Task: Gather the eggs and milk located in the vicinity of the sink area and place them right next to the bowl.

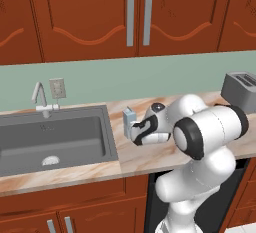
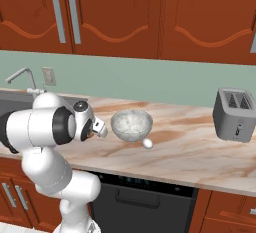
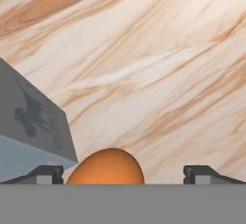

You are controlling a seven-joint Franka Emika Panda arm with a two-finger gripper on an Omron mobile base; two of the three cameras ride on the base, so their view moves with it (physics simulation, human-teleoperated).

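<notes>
In the hand view, the orange-brown egg (image 3: pixel 106 168) lies on the marble counter between my gripper's (image 3: pixel 123 175) two fingertips, closer to the left one. The gripper is open, with a gap on the egg's right. The pale blue-grey milk carton (image 3: pixel 29 127) stands just left of the egg. From the left base view, the gripper (image 1: pixel 136 138) hangs low over the counter right beside the carton (image 1: pixel 129 121), just right of the sink (image 1: pixel 55 139). The bowl (image 2: pixel 131 124) stands on the counter right of the gripper (image 2: pixel 95 129), and the white egg (image 2: pixel 147 143) rests against its front right.
A grey toaster (image 2: pixel 234 114) stands at the far right of the counter. The chrome faucet (image 1: pixel 41 97) rises behind the sink, beside a wall outlet (image 1: pixel 57 88). Red-brown cabinets hang above the counter. My white arm (image 1: pixel 205 132) reaches over the counter's front edge.
</notes>
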